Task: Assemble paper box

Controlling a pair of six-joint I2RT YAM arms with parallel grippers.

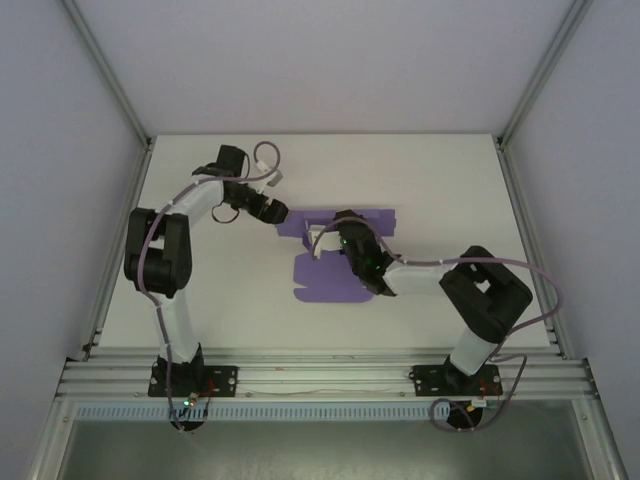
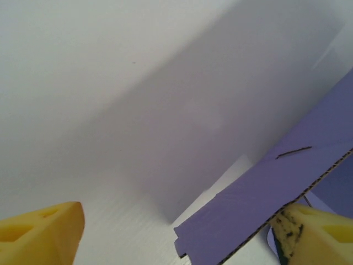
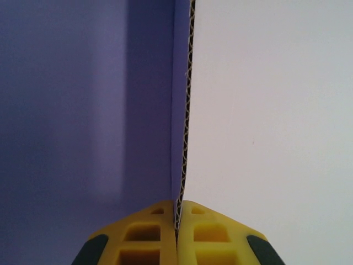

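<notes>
White table point(image 1: 440, 180), purple paper box point(image 1: 325, 285), right gripper point(image 3: 177, 208) angled low pinching its raised flap, left gripper point(image 1: 279, 213) spread wide alongside.

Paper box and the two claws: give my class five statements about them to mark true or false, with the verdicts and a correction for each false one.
1. The right claw is shut on an edge of the paper box. True.
2. The left claw has its fingers pressed together. False: its fingers stand wide apart.
3. The paper box is fully folded into a closed box. False: it lies mostly flat on the table, flaps spread out.
4. The paper box's cut edge shows a wavy, corrugated core. True.
5. The left claw hangs far from the paper box, by the table's near edge. False: it is at the paper box's far left corner.
</notes>
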